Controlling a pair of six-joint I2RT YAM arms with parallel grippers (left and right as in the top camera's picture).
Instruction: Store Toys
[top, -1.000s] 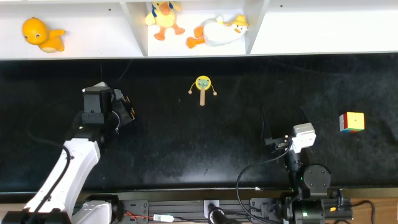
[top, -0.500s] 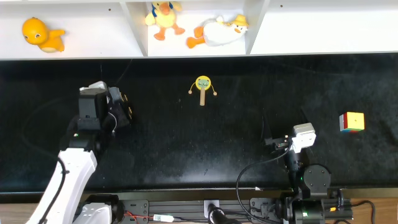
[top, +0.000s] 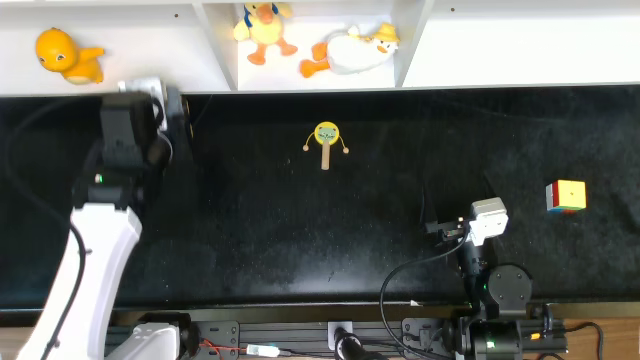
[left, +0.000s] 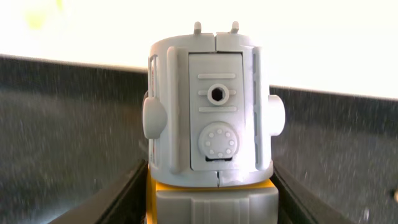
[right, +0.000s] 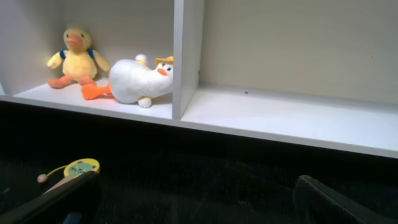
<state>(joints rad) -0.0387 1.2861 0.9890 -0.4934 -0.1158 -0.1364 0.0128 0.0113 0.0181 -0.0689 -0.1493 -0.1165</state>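
- The black worktop (top: 300, 230) has broad bare stretches across its middle and right; the few toys on it lie well apart.
- The white shelf (top: 500, 50) runs along the far edge and is split by upright dividers; its right compartment is bare, with its front lip meeting the worktop.
- The left tool (left: 211, 182) sits near the shelf's front edge, by the left compartment. It is clamped on a robot toy (left: 211, 112), with one finger against each side.
- The right tool (right: 198, 180) is well above the worktop near its base with its fingers spread wide, facing the shelf.
- The robot toy is a grey, rounded block with ribbed sides, a round knob on each flank, a panel with a hex hole and a dial, and a yellow band below. Its lower body is cut off, so the legs cannot be made out.
- A white duck (top: 350, 50) lies on its side beside a yellow duck (top: 262, 28) in the middle compartment.
- An orange duck (top: 68, 55) sits in the left compartment.
- A colour cube (top: 565, 196) rests near the worktop's right edge.
- A rattle drum (top: 326, 140) lies mid-worktop, just before the shelf.
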